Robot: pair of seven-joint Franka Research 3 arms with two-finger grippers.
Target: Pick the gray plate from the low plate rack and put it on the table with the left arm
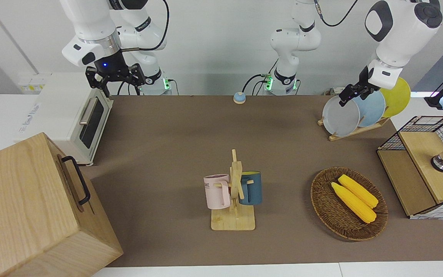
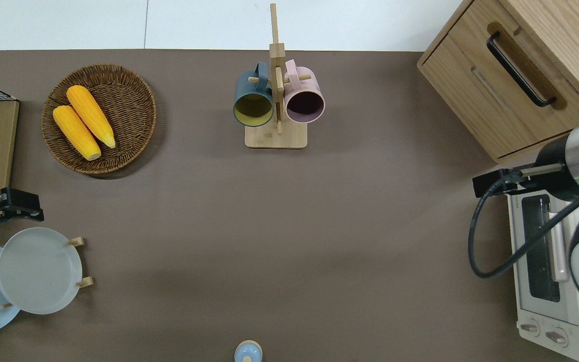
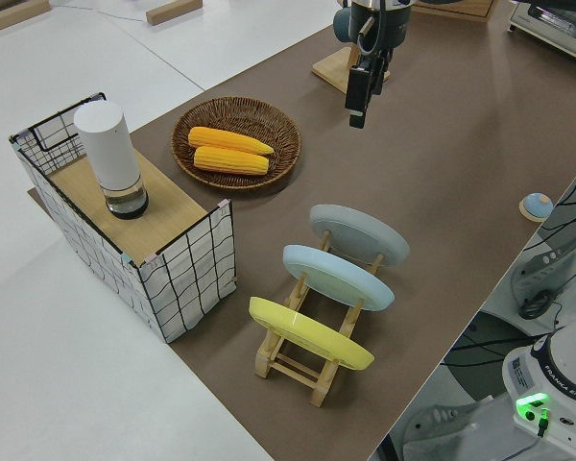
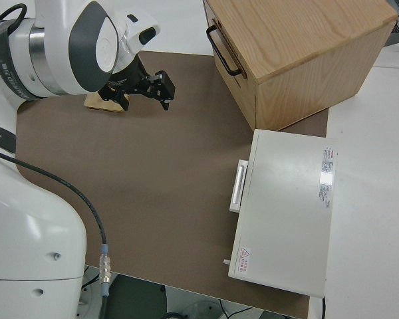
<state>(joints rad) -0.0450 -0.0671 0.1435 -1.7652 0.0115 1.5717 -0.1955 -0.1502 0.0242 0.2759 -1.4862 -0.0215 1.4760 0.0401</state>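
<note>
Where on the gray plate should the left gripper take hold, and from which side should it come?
Grip the top rim of the gray plate, coming down from above: it leans in the low plate rack, its upper edge free, its lower edge between the pegs.

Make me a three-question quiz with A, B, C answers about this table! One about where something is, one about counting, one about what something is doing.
1. Where are the corn cobs?
A. In the wicker basket
B. On the toaster oven
C. In the pink mug

2. How many plates stand in the low plate rack?
A. One
B. Three
C. Five

3. What is the gray plate doing?
A. Lying flat on the table
B. Held up in the air
C. Standing in the rack

Answers:
1. A: both cobs lie inside the basket.
2. B: gray, light blue and yellow plates.
3. C: it sits in its slot, with the left hand by its top edge.
</note>
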